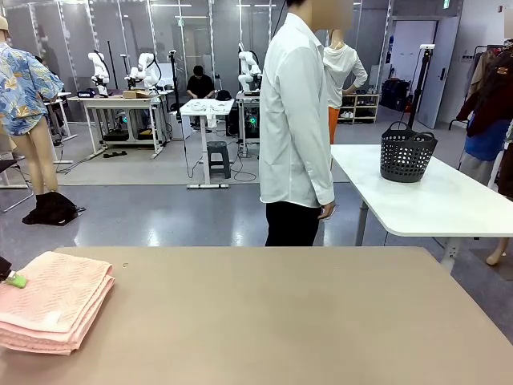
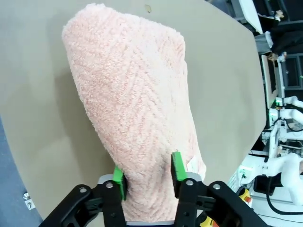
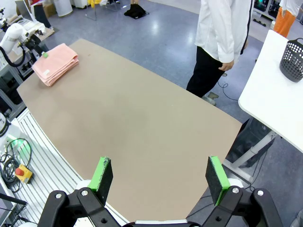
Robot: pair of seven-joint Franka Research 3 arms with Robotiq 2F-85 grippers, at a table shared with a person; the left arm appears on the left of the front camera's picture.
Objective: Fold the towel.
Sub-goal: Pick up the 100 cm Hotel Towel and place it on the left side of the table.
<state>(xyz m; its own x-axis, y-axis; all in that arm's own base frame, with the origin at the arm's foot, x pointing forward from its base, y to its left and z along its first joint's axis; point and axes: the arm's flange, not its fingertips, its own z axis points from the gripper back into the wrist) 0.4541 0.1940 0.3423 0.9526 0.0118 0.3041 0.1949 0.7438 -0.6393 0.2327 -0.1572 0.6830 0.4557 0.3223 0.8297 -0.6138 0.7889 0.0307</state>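
1. The towel [image 1: 52, 301] lies folded into a thick stack at the left edge of the tan table [image 1: 280, 321]. You can see several layers at its near edge.
2. Left gripper [image 2: 147, 182]: its green pads [image 2: 119, 182] straddle the towel's near end, and the terry bulges up between them. You can't tell from this whether they are still pinching or have just let go, so don't assume a hold.
3. Right gripper [image 3: 160, 176]: jaws spread wide, nothing between them, hovering above bare table well apart from the towel.
4. A person in a white shirt [image 1: 295, 120] stands at the far side with hands off the table.
5. Handling, judged: the cloth is soft, limp and fairly light, but bulky in this stack. It will not break. The terry gives good friction, so it is unlikely to slip from the pads.
6. Risk, judged: if you pinch only the top ply, the layers will likely peel open and the fold will be lost.
7. Where to grip, judged: take it at a folded edge or corner and catch all the layers together. Use both grippers on two corners if you need another fold.
8. The folding looks close to done.
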